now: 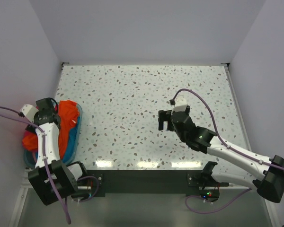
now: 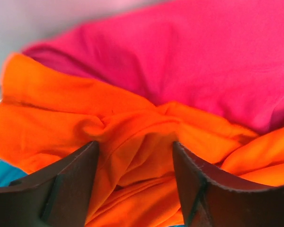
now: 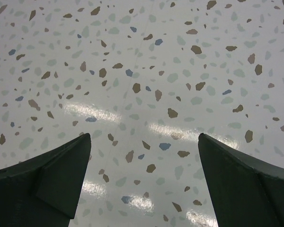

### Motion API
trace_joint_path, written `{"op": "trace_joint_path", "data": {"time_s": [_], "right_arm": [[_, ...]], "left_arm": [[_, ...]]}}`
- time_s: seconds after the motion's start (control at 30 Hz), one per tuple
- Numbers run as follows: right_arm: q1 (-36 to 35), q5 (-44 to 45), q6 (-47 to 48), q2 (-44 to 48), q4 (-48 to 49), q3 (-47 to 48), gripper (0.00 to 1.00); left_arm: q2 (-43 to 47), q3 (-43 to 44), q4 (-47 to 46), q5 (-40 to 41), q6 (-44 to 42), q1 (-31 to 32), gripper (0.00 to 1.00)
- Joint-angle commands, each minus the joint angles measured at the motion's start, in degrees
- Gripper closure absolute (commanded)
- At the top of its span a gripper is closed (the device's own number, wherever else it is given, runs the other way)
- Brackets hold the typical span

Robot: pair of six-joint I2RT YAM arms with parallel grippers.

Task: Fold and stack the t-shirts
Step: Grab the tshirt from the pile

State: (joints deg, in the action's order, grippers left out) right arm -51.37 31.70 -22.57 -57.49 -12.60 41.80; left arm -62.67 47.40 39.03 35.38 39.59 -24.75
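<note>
Between pale walls [image 1: 146, 28], speckled table [image 1: 146, 94] with t-shirts [image 1: 66, 113] at left

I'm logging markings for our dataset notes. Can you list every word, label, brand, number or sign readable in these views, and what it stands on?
None: no view shows readable text.
orange t-shirt and pink t-shirt: plain cloth, no print or tag showing.
table: speckles only.
left arm and right arm: no legible label; the small lights by the right base are not characters.
</note>
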Motion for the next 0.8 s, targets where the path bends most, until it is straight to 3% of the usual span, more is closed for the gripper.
{"op": "trace_joint_path", "data": {"time_s": [0.0, 0.03, 0.1, 0.13, 0.23, 0.4, 0.6, 0.7, 0.77], "right_arm": [[-0.04, 0.20, -0.46, -0.42, 0.56, 2.23, 0.01], [-0.13, 0.37, -0.46, -0.51, 0.47, 2.23, 0.01], [-0.13, 0.46, -0.46, -0.69, 0.47, 2.23, 0.01], [-0.13, 0.46, -0.46, -0.86, 0.38, 2.41, 0.01], [-0.13, 0.11, -0.55, -1.04, 0.21, 2.76, 0.01], [-0.13, -0.76, -1.25, -1.30, 0.03, 4.60, 0.01], [-0.13, -2.78, -1.08, -1.21, -0.49, 11.97, 0.01], [-0.13, -2.35, 0.33, -1.83, -1.46, 16.88, 0.01], [-0.13, -1.30, 1.38, -2.18, -1.81, 19.10, 0.01]], "left_arm": [[0.01, -2.04, -3.87, -3.90, 1.36, -0.56, 0.36], [-0.25, -2.13, -3.87, -4.08, 1.36, -0.56, 0.39], [-0.60, -2.13, -4.04, -4.52, 1.10, -0.56, 0.57], [-0.52, -1.61, -4.05, -5.74, 0.23, -0.47, 0.75], [1.15, 1.45, -4.13, -8.91, -1.97, -0.56, 1.00], [6.15, 9.19, -4.57, -17.60, -6.45, -0.56, 1.00], [7.74, 22.81, -5.00, -35.07, -5.58, -0.03, 1.00], [5.64, 31.24, -6.24, -42.82, -3.13, 1.89, 1.00], [3.19, 38.97, -6.77, -42.85, -2.24, 6.89, 1.00]]}}
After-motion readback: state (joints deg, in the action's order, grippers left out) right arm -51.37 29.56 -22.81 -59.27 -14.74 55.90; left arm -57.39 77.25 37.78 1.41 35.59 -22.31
